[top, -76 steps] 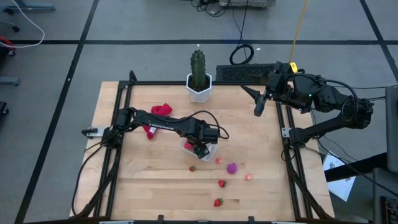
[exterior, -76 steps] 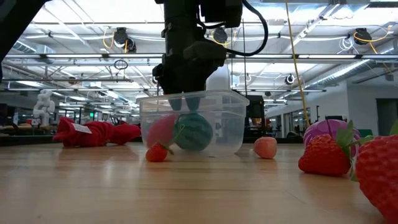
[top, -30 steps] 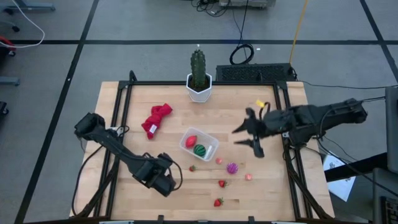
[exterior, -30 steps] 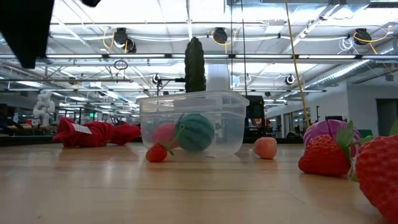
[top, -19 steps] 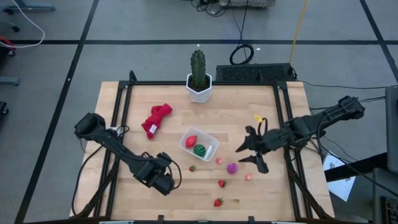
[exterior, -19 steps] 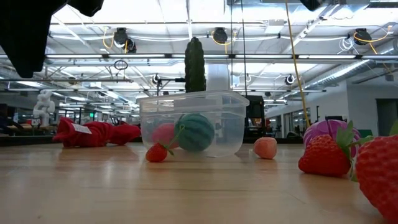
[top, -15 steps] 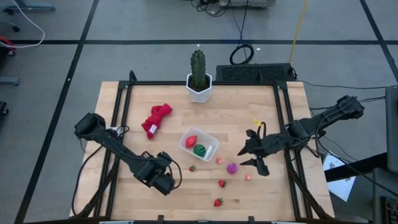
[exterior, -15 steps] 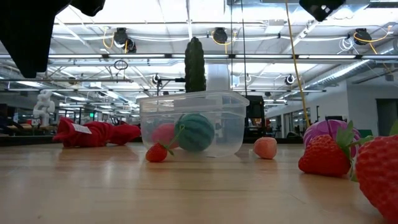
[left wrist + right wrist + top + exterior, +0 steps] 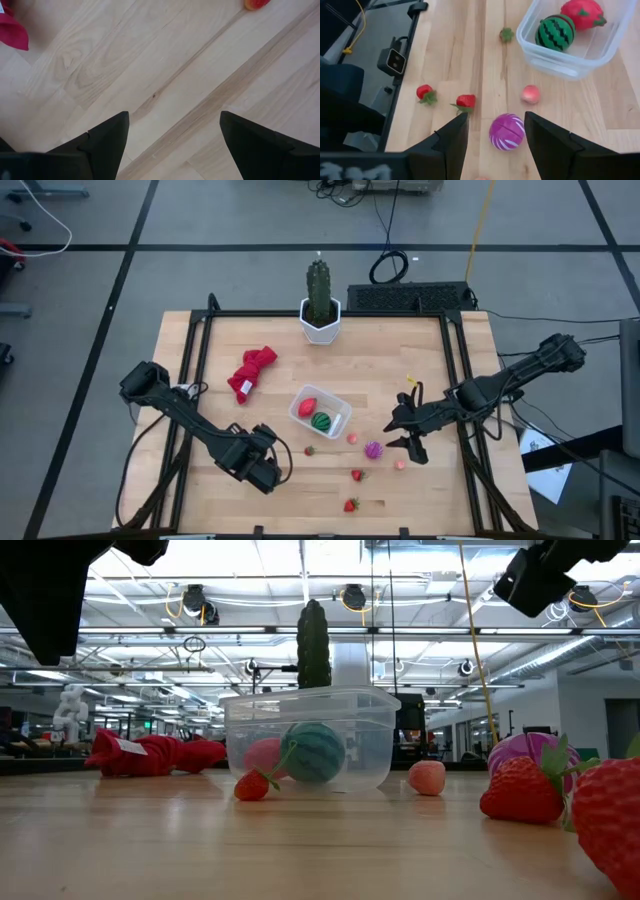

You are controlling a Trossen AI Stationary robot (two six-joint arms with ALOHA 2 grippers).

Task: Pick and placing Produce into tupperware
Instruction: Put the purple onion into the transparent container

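The clear tupperware (image 9: 320, 412) stands mid-table and holds a red oval (image 9: 308, 406) and a green striped ball (image 9: 321, 421). It also shows in the low view (image 9: 372, 710). A purple ball (image 9: 374, 450), two pink bits (image 9: 352, 438) (image 9: 400, 464) and three small strawberries (image 9: 310, 450) (image 9: 357, 475) (image 9: 351, 505) lie on the wood near it. My right gripper (image 9: 398, 437) is open and empty, raised above the table just right of the purple ball (image 9: 507, 131). My left gripper (image 9: 272, 472) is open and empty over bare wood (image 9: 173, 115) at the near left.
A green cactus in a white pot (image 9: 319, 305) stands at the far edge. A red cloth (image 9: 252, 372) lies left of the tub. Black frame rails (image 9: 195, 380) (image 9: 462, 390) run along the table's left and right sides.
My right gripper has gone toward the table's near edge and down toward the purple ball, staying open. It has come into the low view's top right. The produce and the tub have not moved.
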